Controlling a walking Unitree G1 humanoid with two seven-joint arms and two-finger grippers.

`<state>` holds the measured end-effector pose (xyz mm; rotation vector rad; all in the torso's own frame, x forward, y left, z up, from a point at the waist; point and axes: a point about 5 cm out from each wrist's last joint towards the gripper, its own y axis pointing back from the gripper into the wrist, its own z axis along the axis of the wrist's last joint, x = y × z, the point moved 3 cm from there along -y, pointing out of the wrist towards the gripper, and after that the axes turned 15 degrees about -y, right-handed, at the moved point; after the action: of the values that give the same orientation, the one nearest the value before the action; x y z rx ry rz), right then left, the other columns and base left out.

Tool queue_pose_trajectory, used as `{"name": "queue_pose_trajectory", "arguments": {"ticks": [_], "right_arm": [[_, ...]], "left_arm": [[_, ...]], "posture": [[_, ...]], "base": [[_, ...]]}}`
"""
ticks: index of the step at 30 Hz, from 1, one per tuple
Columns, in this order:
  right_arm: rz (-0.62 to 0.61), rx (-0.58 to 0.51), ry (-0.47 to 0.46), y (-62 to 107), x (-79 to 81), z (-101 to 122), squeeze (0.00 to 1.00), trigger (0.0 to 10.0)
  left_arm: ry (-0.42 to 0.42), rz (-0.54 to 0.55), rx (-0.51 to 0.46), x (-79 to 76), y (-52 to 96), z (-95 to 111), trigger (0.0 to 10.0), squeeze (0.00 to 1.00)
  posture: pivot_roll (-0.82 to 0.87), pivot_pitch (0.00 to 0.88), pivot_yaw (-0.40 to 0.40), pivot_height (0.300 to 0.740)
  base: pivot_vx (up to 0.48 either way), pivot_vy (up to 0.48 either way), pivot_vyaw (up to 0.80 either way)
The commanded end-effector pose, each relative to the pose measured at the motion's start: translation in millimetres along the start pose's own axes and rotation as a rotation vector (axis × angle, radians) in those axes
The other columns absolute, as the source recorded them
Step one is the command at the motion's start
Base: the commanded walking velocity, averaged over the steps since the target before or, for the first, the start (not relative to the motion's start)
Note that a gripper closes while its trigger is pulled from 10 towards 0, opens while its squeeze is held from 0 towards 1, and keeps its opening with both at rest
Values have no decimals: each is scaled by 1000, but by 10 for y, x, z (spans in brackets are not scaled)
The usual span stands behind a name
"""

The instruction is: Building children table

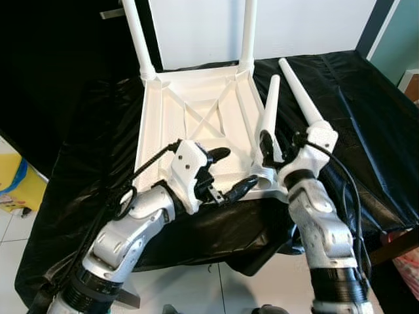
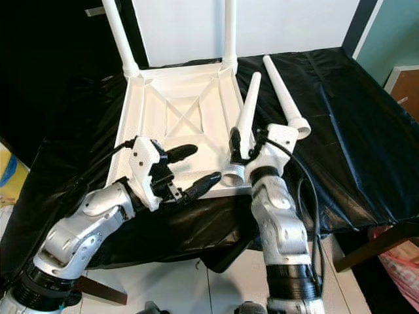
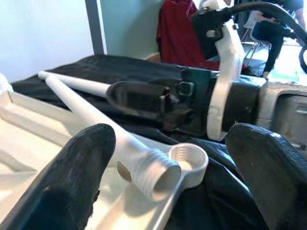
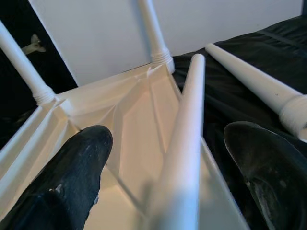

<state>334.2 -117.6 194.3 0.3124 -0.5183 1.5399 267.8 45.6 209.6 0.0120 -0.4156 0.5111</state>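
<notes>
White plastic all over this job: the little table top (image 1: pixel 196 124) lies upside down on the black cloth (image 1: pixel 353 118) that covers the desk, with two legs (image 1: pixel 139 39) already standing up from its far corners. I've got the third leg (image 2: pixel 244 111) lying tilted along the top's right edge, its threaded end resting just beside the open socket (image 3: pixel 192 160) at the near right corner. My right gripper (image 2: pixel 243 149) sits at that lower end with its fingers apart on either side of the leg, not pinching it as far as I can judge. My left gripper (image 1: pixel 229 173) hovers over the near edge of the top, fingers spread wide, nothing in them, pointing at that same socket. The fourth leg (image 1: pixel 302 95) lies loose on the cloth, just right of the top.

Feel-wise, I'd call this hollow moulded plastic: light, stiff, smooth and a bit slippery, and the taper will want to slide through the pads. I'd take the leg low down, on the thick part just above the thread, so it can be stood up and turned. The top is light enough to skate on the cloth, so the left gripper should pin its near rim.
</notes>
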Motion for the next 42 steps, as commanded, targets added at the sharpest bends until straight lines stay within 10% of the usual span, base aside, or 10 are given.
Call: {"name": "queue_pose_trajectory", "arguments": {"ticks": [1,19,42], "right_arm": [[-43,39,21,0,-15,-87,0,10000],[-361,221,-28,-410,91,-62,0,10000],[-401,434,-43,-630,287,-63,0,10000]], "left_arm": [[-11,-78,-14,-34,27,11,10000,0],[-15,-57,-30,-28,6,55,10000,0],[-5,-32,-38,-54,-5,59,10000,0]], "posture": [[-110,82,40,740],[-86,70,19,740],[-68,64,-21,740]], "base": [[0,0,0],[0,0,0],[0,0,0]]}}
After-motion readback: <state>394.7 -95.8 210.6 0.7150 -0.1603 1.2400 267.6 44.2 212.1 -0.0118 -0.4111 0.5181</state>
